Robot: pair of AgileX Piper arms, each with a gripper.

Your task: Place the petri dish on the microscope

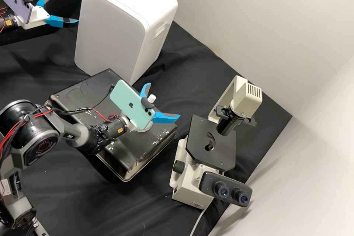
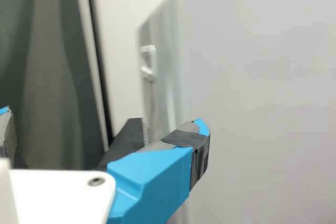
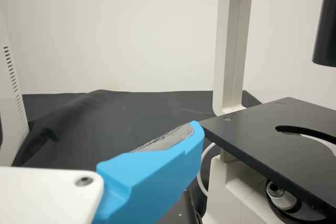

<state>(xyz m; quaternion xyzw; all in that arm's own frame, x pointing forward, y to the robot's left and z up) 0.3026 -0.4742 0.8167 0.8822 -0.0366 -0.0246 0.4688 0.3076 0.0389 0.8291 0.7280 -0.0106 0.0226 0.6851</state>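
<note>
- Between the right gripper's (image 1: 164, 100) two blue fingers (image 3: 157, 171) the gap is wide and holds nothing; the jaws stand spread.
- Just ahead of its lower fingertip lies the near edge of the microscope's (image 1: 184, 177) black stage (image 1: 212, 143). The two are near but apart, with a strip of black cloth (image 1: 191, 70) between them.
- From the right wrist view, the stage (image 3: 273, 140) edge sits just beyond the fingertip, at about its height.
- Beyond that edge, the curved slot (image 1: 210, 140) in the stage is open from above on the side toward the jaws. A dark tube (image 1: 226, 125) hangs over the stage's far part.
- Under these jaws is the corner of a black tray (image 1: 92, 92) nearest the microscope, and its rim (image 1: 147, 155) runs below and behind them.
- I cannot tell where the petri dish lies. A pale rounded form (image 1: 142, 127) below the mint phone (image 1: 131, 105) on the wrist may be the dish on the tray or the gripper's own body.
- Far behind, the left gripper (image 1: 65, 7) hangs with its jaws also spread and nothing between them.
- Just ahead of its lower fingertip stands the rounded edge of a tall white box (image 1: 125, 25), with little room between. In the left wrist view the box's side (image 2: 262, 77) lies beyond the finger (image 2: 157, 177).
- To the side of both pairs of jaws, black cloth runs on to the pale wall (image 1: 258, 14).
</note>
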